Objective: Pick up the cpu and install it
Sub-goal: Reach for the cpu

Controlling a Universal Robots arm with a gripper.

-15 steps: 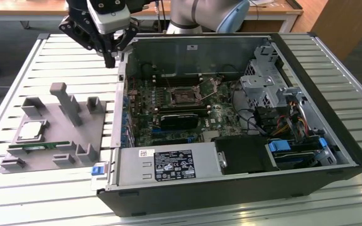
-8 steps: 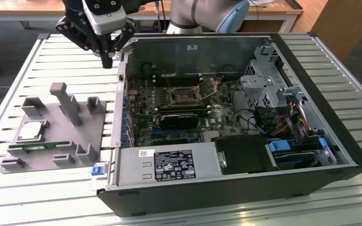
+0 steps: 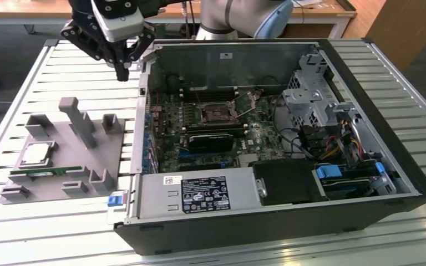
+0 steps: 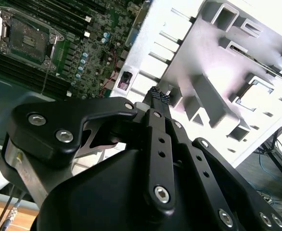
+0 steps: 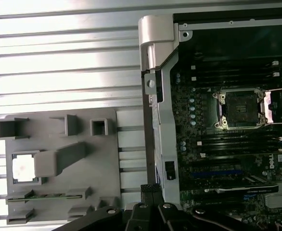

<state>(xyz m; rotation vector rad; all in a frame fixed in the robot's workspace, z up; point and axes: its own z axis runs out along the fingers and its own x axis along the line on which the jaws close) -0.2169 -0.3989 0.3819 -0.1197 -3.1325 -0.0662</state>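
**A:** The gripper (image 3: 122,71) is seen in the upper left of the exterior view. It is hung above the slatted table (image 3: 28,83), just beside the outer wall of the opened computer case (image 3: 287,221), with its black fingers pointed straight down. The pale joint of the arm (image 3: 243,16) is seen behind it at the top edge of the frame.

**B:** Is anything held?

**A:** Nothing is held. The fingertips (image 5: 148,188) are brought together with no gap, and the same closed tips are shown in the second wrist view (image 4: 155,94).

**B:** Where is the cpu found?

**A:** The cpu (image 3: 37,154) is laid flat in a square recess of the grey holder (image 3: 54,133), at the middle left of the exterior view and well apart from the gripper. A green memory stick (image 3: 46,173) is set on edge in a slot just in front of it.

**B:** What is added by the wrist cameras?

**A:** In the first wrist view the scene is looked down on from above. The cpu (image 5: 24,168) is shown as a bright square partly covered by the holder's slanted post, and the socket (image 5: 239,108) on the motherboard (image 5: 203,144) is shown open, with its frame lifted. In the second wrist view the gripper's own linkage and bolts are seen close up, with the socket (image 4: 28,38) beyond. The arm's pose over the table and the far half of the case, with its drive cages and cables, are given by the exterior view.
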